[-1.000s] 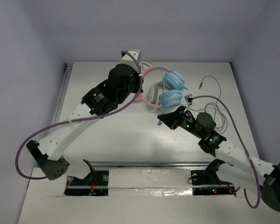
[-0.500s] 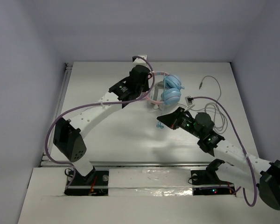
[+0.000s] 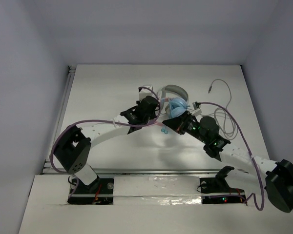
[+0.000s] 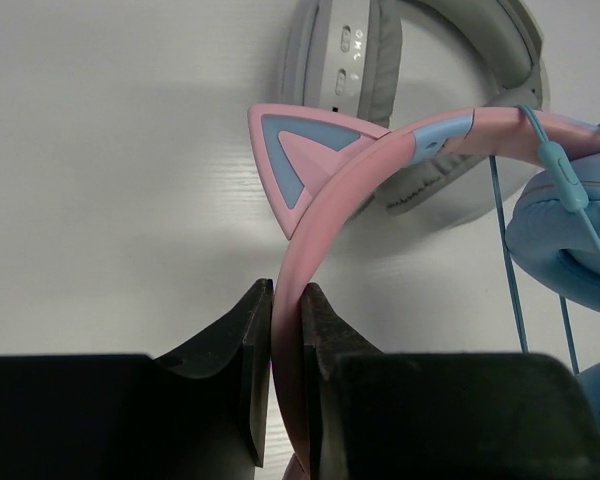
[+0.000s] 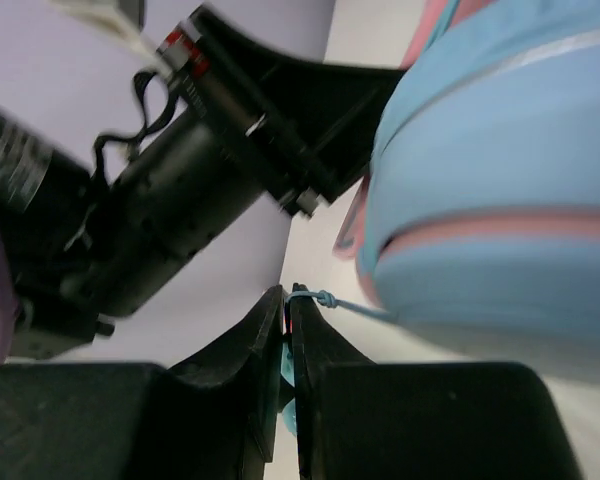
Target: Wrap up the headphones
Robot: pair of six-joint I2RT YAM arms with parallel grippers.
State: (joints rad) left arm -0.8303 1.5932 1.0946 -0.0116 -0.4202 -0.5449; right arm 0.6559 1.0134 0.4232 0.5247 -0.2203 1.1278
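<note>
My left hand (image 4: 284, 293) is clamped on the pink headband (image 4: 332, 198) of the headphones (image 3: 177, 106), the band pinched edge-on between both fingers. One cat ear (image 4: 292, 162) sticks out just past the fingertips. My right hand (image 5: 287, 298) is closed, nipping the thin light-blue cable (image 5: 352, 309) at its tips, with a small knot just beside them. A light-blue ear cup (image 5: 500, 190) bulks close above that hand.

The headphones are held up above mid worktop (image 3: 102, 87), between the two hands. Cable strands run down past the ear cup in the left wrist view. A white-and-grey headset (image 4: 315, 60) lies flat just behind, partly under the pink band.

My left arm reaches in from the left with its elbow low. My right arm reaches in from the right, and both hands meet at centre.
</note>
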